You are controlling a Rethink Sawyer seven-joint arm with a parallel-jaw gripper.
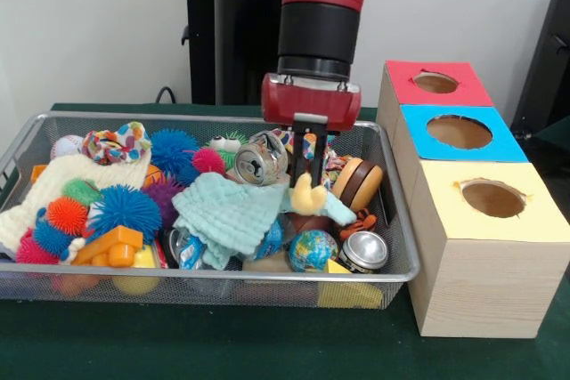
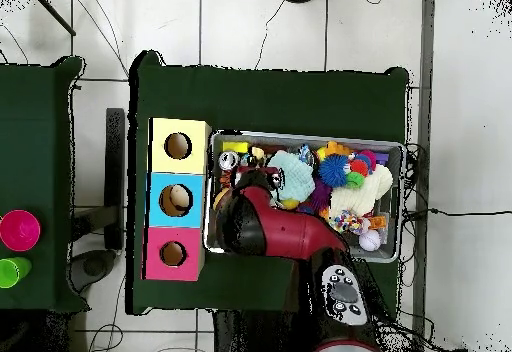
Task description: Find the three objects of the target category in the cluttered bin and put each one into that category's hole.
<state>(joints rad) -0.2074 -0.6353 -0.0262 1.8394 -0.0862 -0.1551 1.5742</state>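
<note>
The wire mesh bin is full of toys; it also shows in the overhead view. My gripper hangs over the bin's right half, shut on a small pale yellow rounded toy held just above the clutter. A tan and brown rounded toy lies right of it; I see no face on it. The red-topped box's round hole is at the far end of the box row, right of the bin, and shows in the overhead view. In the overhead view my arm hides the gripper.
The blue-topped hole and yellow-topped hole sit nearer the camera. In the bin are crushed cans, spiky puffer balls, a mint cloth and a globe ball. Pink and green cups stand on a side table.
</note>
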